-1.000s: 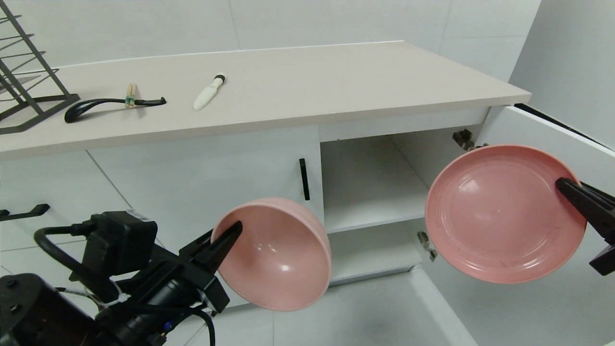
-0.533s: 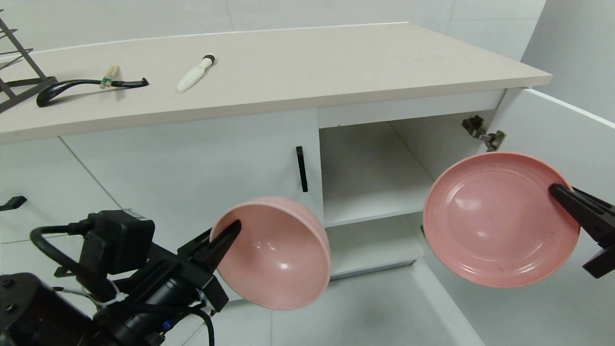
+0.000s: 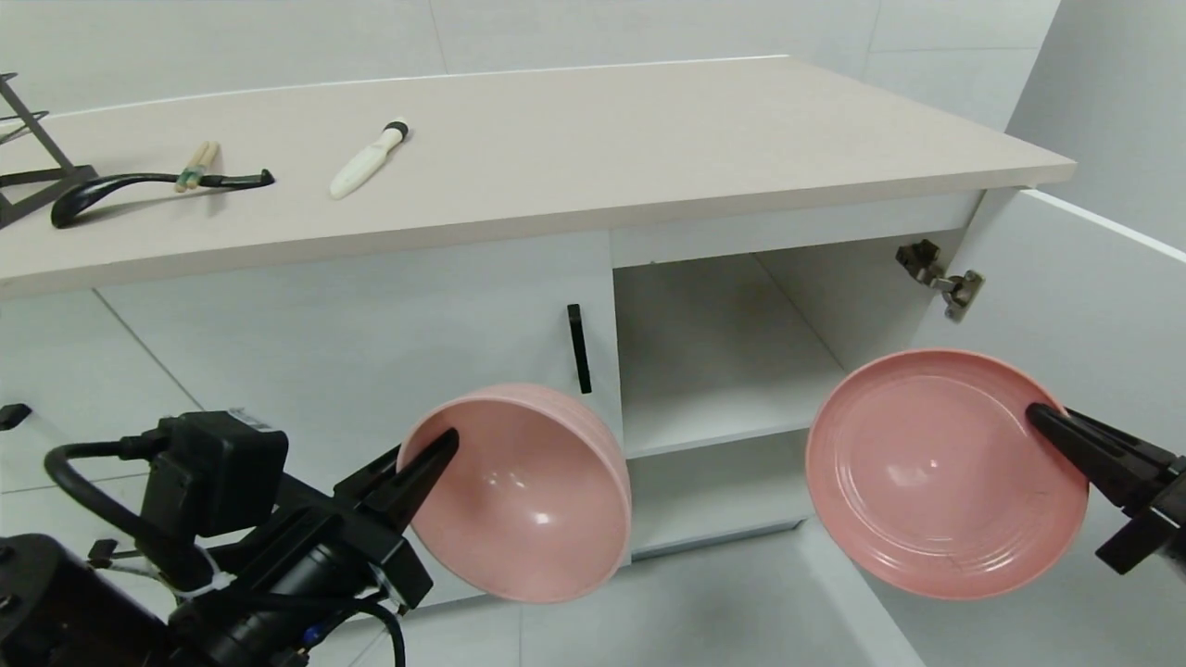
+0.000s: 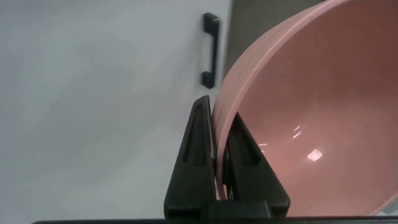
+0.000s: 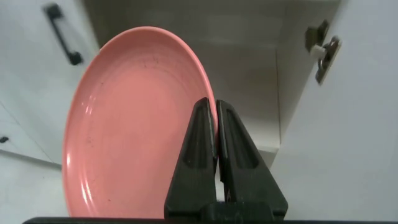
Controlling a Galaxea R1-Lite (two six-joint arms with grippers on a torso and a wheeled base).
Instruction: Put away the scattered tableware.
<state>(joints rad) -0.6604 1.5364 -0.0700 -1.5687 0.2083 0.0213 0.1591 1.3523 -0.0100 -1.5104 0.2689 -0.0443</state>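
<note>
Standing before the low kitchen unit, I can see both arms held out in front of it, each with a piece of pink tableware. The left gripper (image 3: pixel 434 452) is clamped on the rim of a pink bowl (image 3: pixel 533 505), one finger inside and one outside. The bowl hangs in the air tipped on its side, its hollow turned toward the robot, in front of the closed door with the black handle (image 3: pixel 576 347). The right gripper (image 3: pixel 1045 419) pinches the edge of a pink plate (image 3: pixel 927 472), which stands nearly on edge, off the floor, just before the swung-open door (image 3: pixel 1075 278) and to the right of the cupboard opening. Inside the cupboard a white shelf (image 3: pixel 713 421) splits the space into an upper and a lower compartment, and a metal hinge (image 3: pixel 945 278) shows on the open door. Up on the beige countertop (image 3: pixel 649 139), well apart from both arms, lie a black ladle (image 3: pixel 139 185), a pair of chopsticks (image 3: pixel 196 165) at its handle, and a cream utensil (image 3: pixel 366 162) with a black band. The foot of a black wire rack (image 3: pixel 28 181) sits at the counter's far left.
</note>
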